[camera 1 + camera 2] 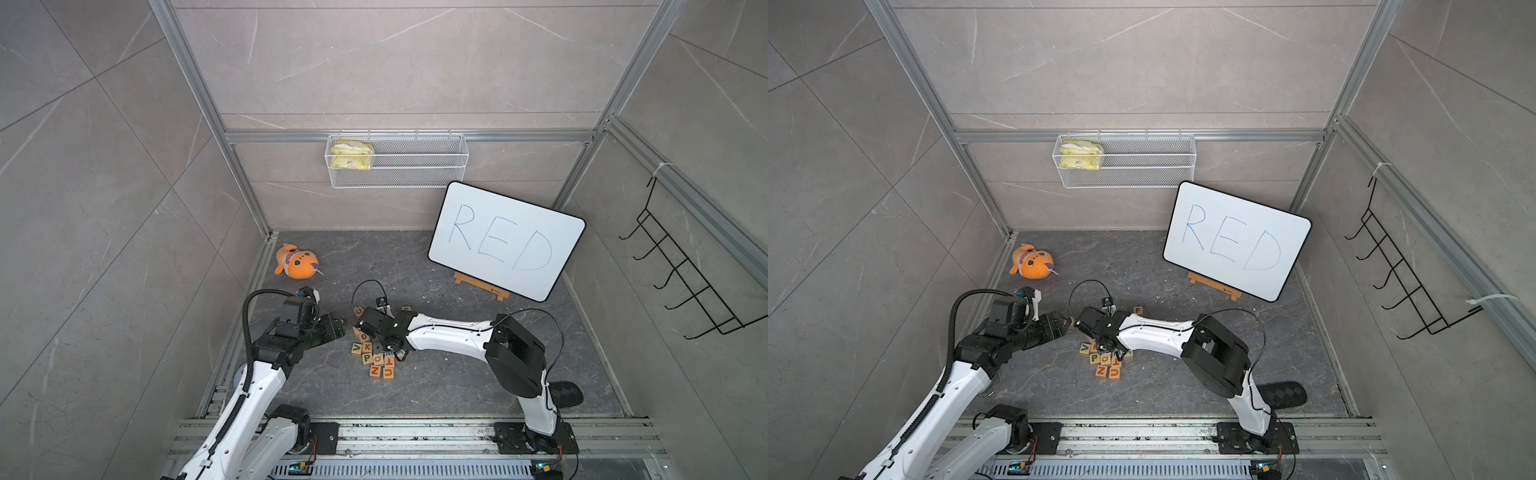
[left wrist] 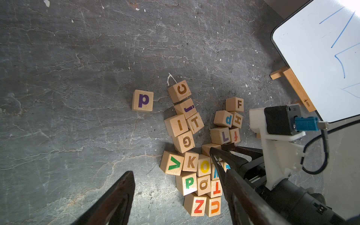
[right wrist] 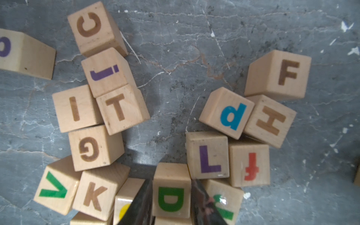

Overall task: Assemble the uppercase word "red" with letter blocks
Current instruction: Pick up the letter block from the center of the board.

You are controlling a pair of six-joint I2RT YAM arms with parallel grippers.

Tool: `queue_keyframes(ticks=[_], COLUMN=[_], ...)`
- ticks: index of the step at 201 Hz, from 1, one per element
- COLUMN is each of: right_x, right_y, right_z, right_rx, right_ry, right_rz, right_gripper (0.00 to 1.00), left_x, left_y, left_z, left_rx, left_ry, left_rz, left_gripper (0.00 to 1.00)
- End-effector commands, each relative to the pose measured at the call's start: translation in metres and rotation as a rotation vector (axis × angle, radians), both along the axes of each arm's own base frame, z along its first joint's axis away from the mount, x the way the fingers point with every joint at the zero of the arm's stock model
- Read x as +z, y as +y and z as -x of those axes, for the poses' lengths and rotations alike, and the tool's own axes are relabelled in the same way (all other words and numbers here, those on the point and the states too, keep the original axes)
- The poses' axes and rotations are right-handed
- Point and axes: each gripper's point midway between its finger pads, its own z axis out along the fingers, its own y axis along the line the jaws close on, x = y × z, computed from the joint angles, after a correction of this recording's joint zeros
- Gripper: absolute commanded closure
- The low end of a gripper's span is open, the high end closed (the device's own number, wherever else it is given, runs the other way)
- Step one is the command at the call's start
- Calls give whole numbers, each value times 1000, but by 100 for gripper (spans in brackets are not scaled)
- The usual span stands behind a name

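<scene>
The letter blocks [image 1: 376, 359] lie in a loose heap on the dark floor between the two arms, seen in both top views [image 1: 1106, 361]. In the right wrist view my right gripper [image 3: 172, 181] is shut on the green D block [image 3: 171, 196], one finger against each side, with the block still among its neighbours. Beside it a block with a green letter [image 3: 224, 206] is partly covered by a finger. My left gripper [image 2: 179, 172] hangs open above the heap's left edge, holding nothing. Its fingers [image 2: 124, 187] stand wide apart.
A lone purple p block [image 2: 142, 100] lies apart from the heap. The white board [image 1: 505, 241] with handwritten RED leans on a wooden easel at the back right. An orange plush toy [image 1: 297, 262] sits at the back left. A wire basket [image 1: 397, 160] hangs on the back wall.
</scene>
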Motion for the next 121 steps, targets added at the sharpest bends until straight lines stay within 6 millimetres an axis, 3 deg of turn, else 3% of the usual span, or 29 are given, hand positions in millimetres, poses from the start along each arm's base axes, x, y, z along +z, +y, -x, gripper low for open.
queue_keyframes(ticks=[1,93,121], right_x=[-5,-14,-12], right_y=[-5,-16,-14], right_z=[5,5,3], right_rx=[-20,-68,-76], right_ry=[12,7,4], right_rz=[14,52,43], right_gripper=[63,67,64], left_x=[13,16,17], left_y=[-3,-5,-6], left_z=[-4,-4,-4], left_rx=[-10,-19,-21], left_ry=[-44,-59,-67], left_rz=[25,37,41], left_gripper=[23,23,23])
